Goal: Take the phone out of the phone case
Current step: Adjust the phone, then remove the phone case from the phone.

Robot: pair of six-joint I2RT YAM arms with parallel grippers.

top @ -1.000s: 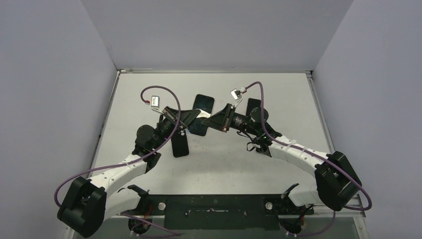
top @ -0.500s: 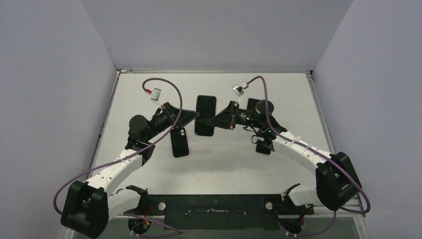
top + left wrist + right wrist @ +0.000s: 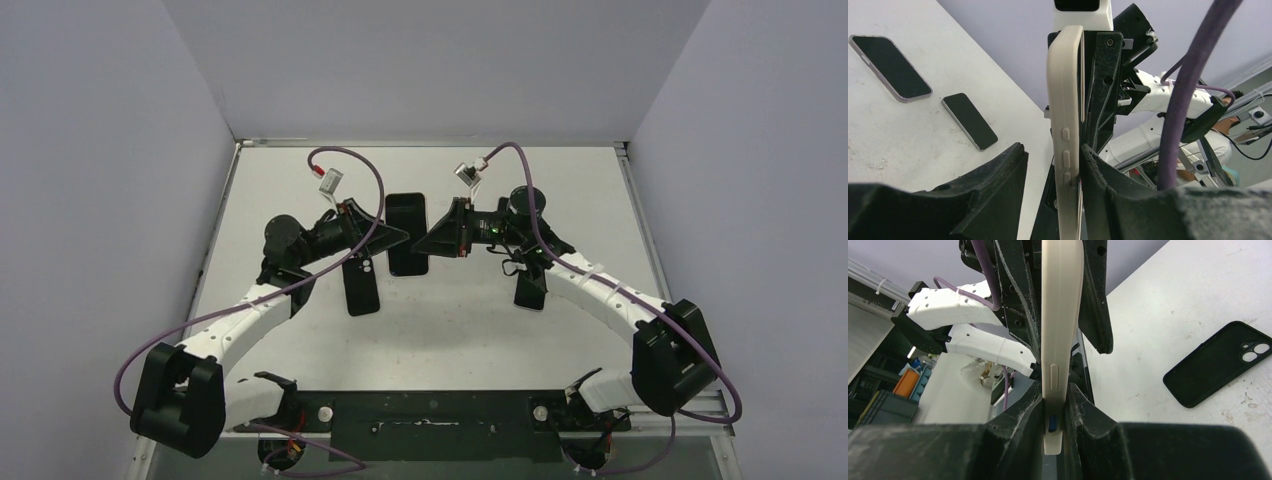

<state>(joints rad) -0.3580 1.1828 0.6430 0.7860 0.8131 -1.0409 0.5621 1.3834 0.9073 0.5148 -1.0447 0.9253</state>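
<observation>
Right fingers (image 3: 1020,432) clamped the phone case (image 3: 1060,315) between them, left fingers (image 3: 993,185) stood apart astride its far edge, the phone (image 3: 407,233) apparently not yet out.

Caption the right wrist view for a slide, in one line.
Right gripper clamps the cream-cased phone edge-on, left gripper flanking its far end; black case lies on the table.

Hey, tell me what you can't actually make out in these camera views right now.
- The phone case: both wrist views show it edge-on, so its inside is hidden; the top view is too small to tell phone from case.
- A dark phone: top view, partly covered by the right arm.
- The case's near end: left wrist view, cut off by the bottom edge.
</observation>
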